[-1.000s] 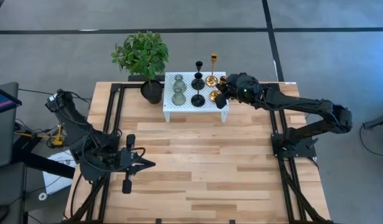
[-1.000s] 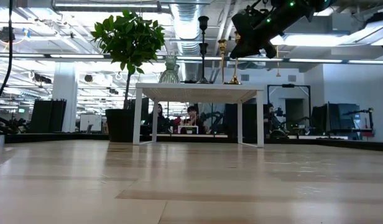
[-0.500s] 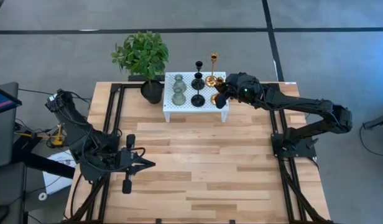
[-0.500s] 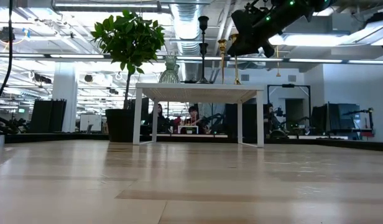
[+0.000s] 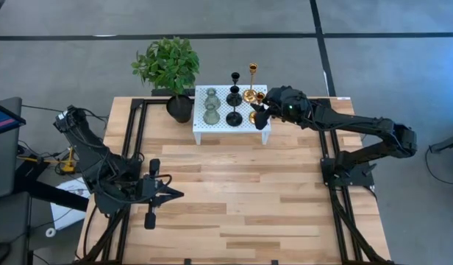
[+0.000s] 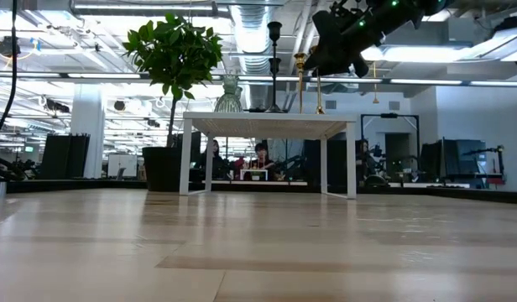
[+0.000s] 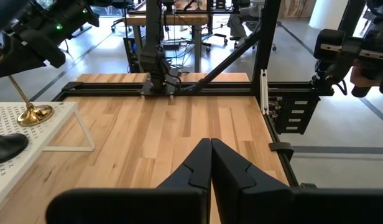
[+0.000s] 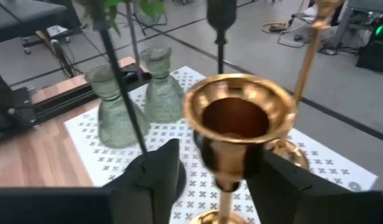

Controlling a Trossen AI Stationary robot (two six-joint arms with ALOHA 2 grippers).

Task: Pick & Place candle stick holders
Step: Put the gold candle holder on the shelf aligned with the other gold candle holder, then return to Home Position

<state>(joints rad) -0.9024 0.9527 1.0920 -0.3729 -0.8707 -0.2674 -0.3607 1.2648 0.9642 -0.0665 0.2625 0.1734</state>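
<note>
we see the right gripper [image 8: 207,171] spread wide around the gold holder [image 8: 235,124], which stands upright on the white stand [image 5: 212,126] at our table's twelve o'clock; left gripper [image 5: 168,194] shut, well apart between eight and nine.

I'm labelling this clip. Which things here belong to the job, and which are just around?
Job: gold candle holders, black candle holders, grey-green candle holders, right gripper, fingers apart around a gold one.
Just around: potted plant, white stand, left gripper, idle.
</note>
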